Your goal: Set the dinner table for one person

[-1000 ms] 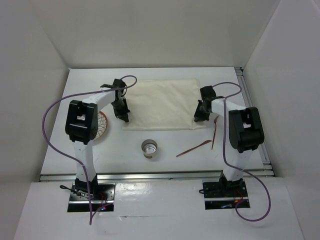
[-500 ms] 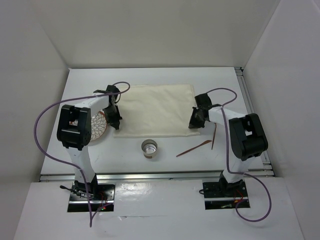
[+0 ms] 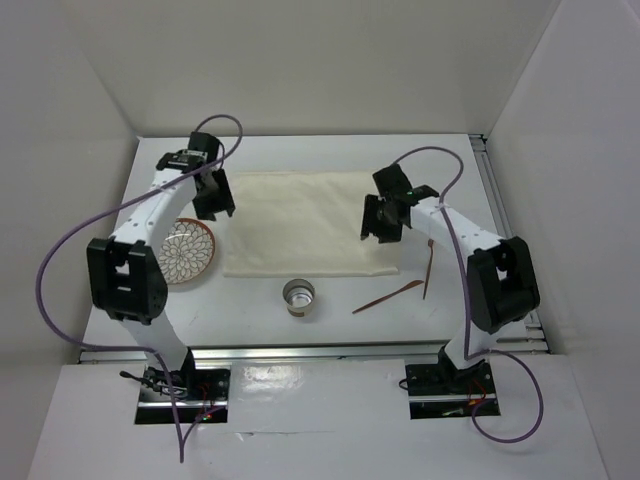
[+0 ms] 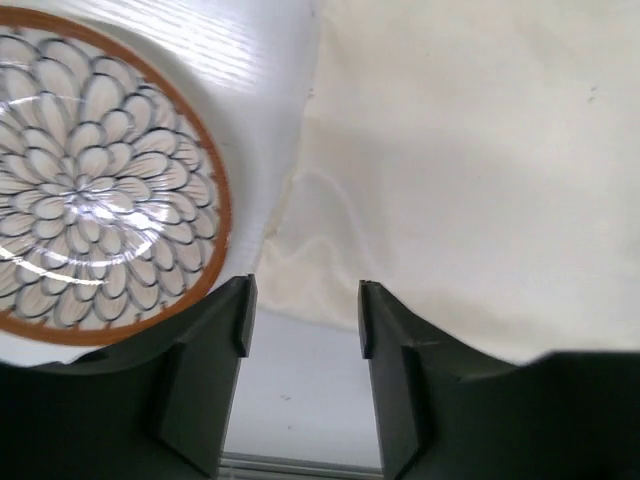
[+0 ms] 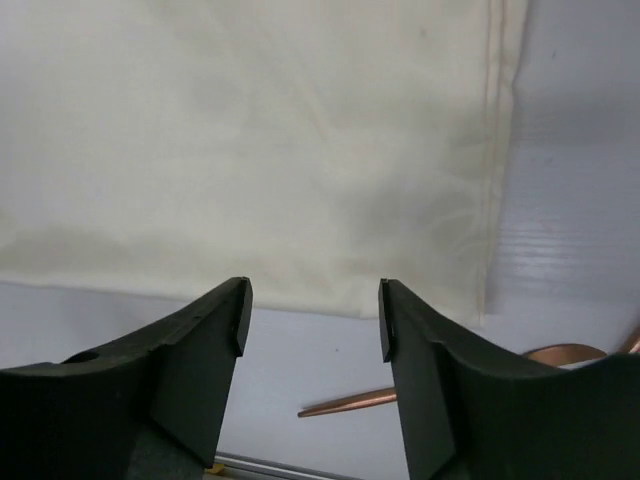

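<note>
Left gripper (image 3: 214,203) and right gripper (image 3: 377,224), both open and empty, have lifted off the cloth (image 3: 305,222), now flat, ready for the plate (image 3: 186,252).

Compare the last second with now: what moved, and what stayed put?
The cream cloth slid left and slightly nearer. The left gripper and right gripper swung left with it and now hang open near its sides, holding nothing. The patterned plate, metal cup and copper utensils stayed put.
</note>
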Controlling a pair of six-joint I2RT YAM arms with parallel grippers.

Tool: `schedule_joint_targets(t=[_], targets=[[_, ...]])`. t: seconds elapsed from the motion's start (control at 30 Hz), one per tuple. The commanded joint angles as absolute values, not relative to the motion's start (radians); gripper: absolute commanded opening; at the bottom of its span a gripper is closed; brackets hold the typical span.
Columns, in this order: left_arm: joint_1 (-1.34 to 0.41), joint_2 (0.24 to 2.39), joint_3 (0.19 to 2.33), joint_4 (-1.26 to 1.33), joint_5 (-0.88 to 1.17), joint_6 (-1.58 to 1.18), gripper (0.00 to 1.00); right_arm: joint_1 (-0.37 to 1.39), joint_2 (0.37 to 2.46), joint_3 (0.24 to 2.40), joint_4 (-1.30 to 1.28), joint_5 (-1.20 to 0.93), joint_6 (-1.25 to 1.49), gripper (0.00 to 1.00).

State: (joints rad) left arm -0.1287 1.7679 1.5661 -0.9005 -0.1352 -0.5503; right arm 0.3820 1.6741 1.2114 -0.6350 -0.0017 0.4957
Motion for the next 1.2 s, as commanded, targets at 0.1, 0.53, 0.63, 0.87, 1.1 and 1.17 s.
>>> schedule_joint_targets(t=[0.1,0.53,0.63,0.87,1.1,1.17], targets=[[0.026,1.52,1.389,-0.871,-0.106,-0.67,0.73,0.39,1.549,1.261,-0.713,0.04,0.462,0.74],[0.416,1.308,0.888,-0.744,0.079,-0.845,0.83,0.399,1.519,1.177,-0.686,-0.012,0.462,0.85],[0.454,1.321,0.844,-0.689,0.091,-0.845,0.84,0.399,1.508,1.157,-0.675,-0.021,0.451,0.85],[0.502,1.382,0.775,-0.522,0.143,-0.857,0.76,0.399,1.497,1.138,-0.675,-0.021,0.433,0.86],[0.502,1.424,0.775,-0.479,0.143,-0.881,0.21,0.399,1.497,1.147,-0.675,-0.031,0.433,0.86],[0.502,1.424,0.816,-0.515,0.143,-0.868,0.0,0.399,1.497,1.147,-0.666,-0.031,0.433,0.86]])
